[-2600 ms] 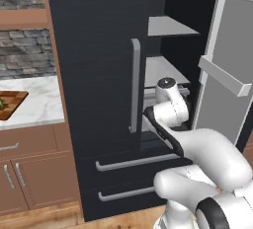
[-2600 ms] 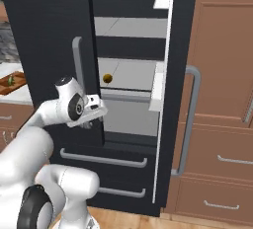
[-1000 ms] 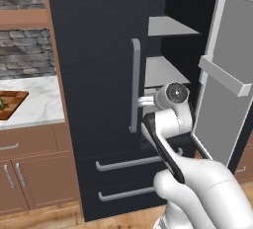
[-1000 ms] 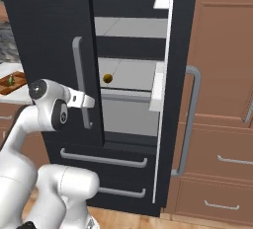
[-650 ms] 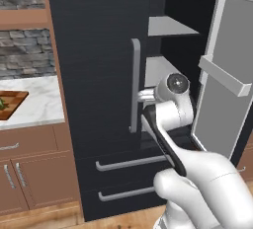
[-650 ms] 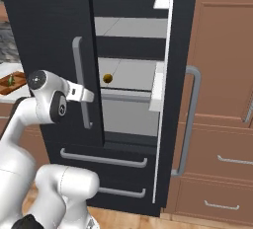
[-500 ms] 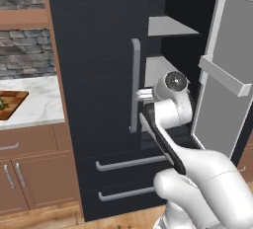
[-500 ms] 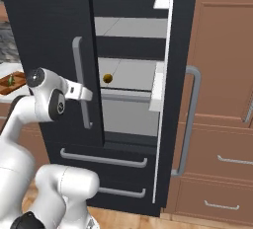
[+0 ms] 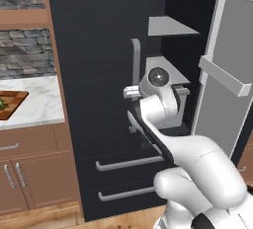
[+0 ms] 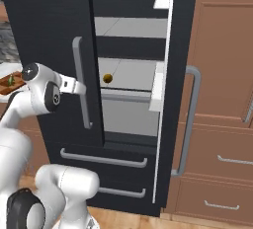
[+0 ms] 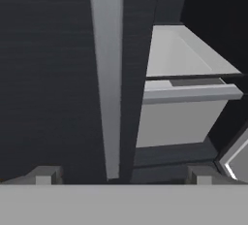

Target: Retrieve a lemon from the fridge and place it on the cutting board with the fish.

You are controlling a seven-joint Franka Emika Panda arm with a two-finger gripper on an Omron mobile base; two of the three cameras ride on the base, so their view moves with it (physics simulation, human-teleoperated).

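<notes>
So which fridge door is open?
The right-hand door of the fridge is swung open, showing grey shelves and the lemon inside. The left door, with the bar handle by the gripper, is shut.

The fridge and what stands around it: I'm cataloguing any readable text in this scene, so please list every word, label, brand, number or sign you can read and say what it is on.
None: no words, labels, brands, numbers or signs can be read in these pictures.
The fridge doors and grey handle are plain.
The lemon, shelves and drawer carry no marks.
The cutting board, wooden cabinets and the gripper show no lettering.
</notes>
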